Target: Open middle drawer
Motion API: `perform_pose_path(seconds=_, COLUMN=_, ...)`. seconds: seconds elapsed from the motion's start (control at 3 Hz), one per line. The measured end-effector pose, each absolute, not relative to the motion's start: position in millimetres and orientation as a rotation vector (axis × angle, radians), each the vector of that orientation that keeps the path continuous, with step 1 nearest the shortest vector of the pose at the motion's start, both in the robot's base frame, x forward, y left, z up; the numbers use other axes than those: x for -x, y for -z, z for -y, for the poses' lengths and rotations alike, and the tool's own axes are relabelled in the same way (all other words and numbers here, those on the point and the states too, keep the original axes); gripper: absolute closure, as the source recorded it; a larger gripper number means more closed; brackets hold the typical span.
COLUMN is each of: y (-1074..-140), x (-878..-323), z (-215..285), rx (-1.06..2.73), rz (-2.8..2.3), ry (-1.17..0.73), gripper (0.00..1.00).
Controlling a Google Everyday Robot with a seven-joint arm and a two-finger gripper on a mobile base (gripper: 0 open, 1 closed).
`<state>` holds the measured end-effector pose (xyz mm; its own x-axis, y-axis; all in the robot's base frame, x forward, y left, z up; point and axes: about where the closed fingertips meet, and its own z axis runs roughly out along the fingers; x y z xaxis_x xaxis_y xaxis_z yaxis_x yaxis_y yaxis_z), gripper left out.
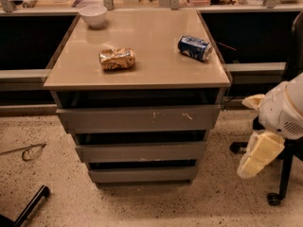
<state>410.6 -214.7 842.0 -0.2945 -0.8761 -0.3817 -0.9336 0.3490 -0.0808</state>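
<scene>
No writing can be read; the print on the can (194, 48) and the bag (117, 58) is illegible. The gripper (259, 154) hangs at the right, apart from the middle drawer (140, 151) and level with it.

Right edge cuts off arm (287, 109) above tool (259, 151) beside cabinet (151, 41), middle drawer (140, 152) interior hidden, chair (285, 175) mostly hidden.
</scene>
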Motion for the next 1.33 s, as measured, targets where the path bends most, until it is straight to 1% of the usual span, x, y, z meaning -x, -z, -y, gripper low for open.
perform_pose_path(seconds=0.33, y=-810, x=-397, z=199, rx=1.575, rz=-2.263, ry=-0.368, gripper=0.0)
perform_pose_path(seconds=0.67, y=-810, x=-397, z=199, rx=1.575, rz=-2.263, ry=-0.368, gripper=0.0)
perform_pose_path(seconds=1.33, y=-746, x=-414, z=207, rx=1.544, rz=-2.253, ry=-0.305, gripper=0.0)
